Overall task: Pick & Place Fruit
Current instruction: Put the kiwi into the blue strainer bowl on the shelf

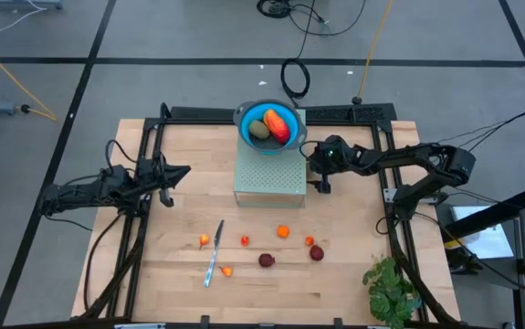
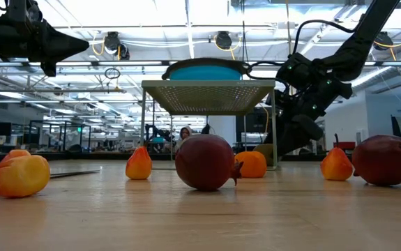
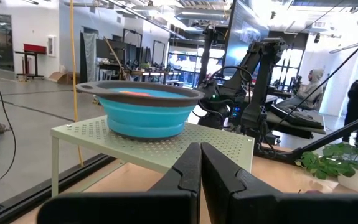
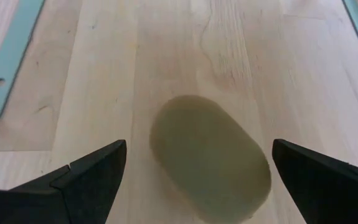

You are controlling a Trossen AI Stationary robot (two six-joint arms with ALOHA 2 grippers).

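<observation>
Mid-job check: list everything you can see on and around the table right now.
bowl: 1, blue, on the stand
stand: 1, pale green, back centre
oblong fruit: 1, red-orange, in bowl
oval fruit: 1, olive-brown, in bowl
maroon balls: 2, front centre
small fruits: 5, orange to red, scattered in front
knife: 1, silver, front left
plant: 1, green, front right corner
pale oval: 1, olive, blurred, under right tool
left tool: shut, left of stand
right tool: open, right of stand
</observation>
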